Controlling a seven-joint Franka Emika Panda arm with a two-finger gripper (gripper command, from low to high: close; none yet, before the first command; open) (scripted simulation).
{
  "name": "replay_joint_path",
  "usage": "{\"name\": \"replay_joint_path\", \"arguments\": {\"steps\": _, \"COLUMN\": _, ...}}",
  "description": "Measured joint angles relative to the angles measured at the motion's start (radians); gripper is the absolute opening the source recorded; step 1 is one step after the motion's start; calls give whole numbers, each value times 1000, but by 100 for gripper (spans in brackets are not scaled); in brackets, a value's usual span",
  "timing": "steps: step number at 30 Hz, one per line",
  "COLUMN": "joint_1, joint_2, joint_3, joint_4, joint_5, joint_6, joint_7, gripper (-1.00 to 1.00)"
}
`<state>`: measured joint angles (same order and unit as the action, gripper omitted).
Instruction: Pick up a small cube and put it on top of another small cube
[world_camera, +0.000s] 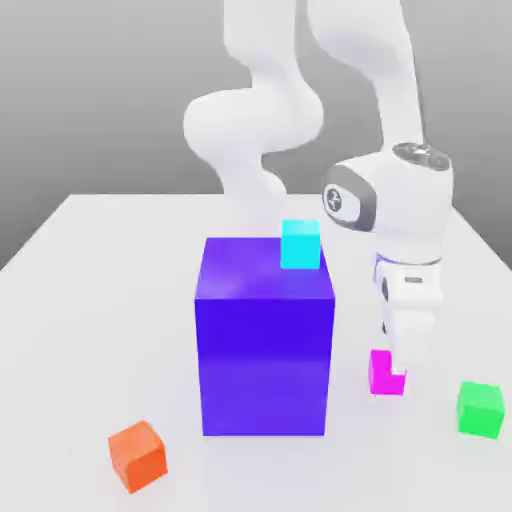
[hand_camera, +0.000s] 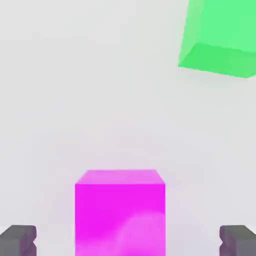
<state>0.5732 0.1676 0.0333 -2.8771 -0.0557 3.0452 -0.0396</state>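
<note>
Item: the small cube (world_camera: 384, 372) (hand_camera: 120, 212), bright magenta, plain, glossy. Location: on the white table (world_camera: 90, 270), near the front and to the exterior view's right of the big blue-violet cube (world_camera: 265, 335), standing apart from it; the green cube (world_camera: 480, 408) sits further toward the exterior view's right, the orange cube (world_camera: 138, 455) toward the near left, and a cyan cube (world_camera: 300, 244) rests on top of the big one at its far right corner.

Condition of the gripper (world_camera: 400, 372) (hand_camera: 125, 240): spread wide, pointing straight down, holding nothing. In the hand view you see one dark fingertip (hand_camera: 19, 239) on each side of the magenta cube with clear gaps between pads and faces, so nothing is pinched yet.

Handling, by judgement: you should expect a light, rigid block with flat, parallel sides that will not deform. Its shiny finish suggests it could slide between the pads, so squeeze squarely and firmly rather than on an edge.

Where to take hold: the two opposite vertical faces now facing the fingers, around mid-height, with the cube centred between the pads. Keep the faces parallel to the pads so that it does not twist when lifted, and leave the flat bottom free for setting down on another small cube
</note>
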Motion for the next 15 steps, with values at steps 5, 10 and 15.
{"name": "replay_joint_path", "arguments": {"steps": 5, "joint_1": 24, "joint_2": 95, "joint_3": -27, "joint_4": 17, "joint_5": -12, "joint_6": 77, "joint_7": 10, "gripper": -100}}
{"name": "replay_joint_path", "arguments": {"steps": 10, "joint_1": 24, "joint_2": 93, "joint_3": -27, "joint_4": 17, "joint_5": -15, "joint_6": 74, "joint_7": 12, "gripper": -100}}
{"name": "replay_joint_path", "arguments": {"steps": 15, "joint_1": -7, "joint_2": -65, "joint_3": 14, "joint_4": -13, "joint_5": 21, "joint_6": -55, "joint_7": -16, "gripper": -100}}
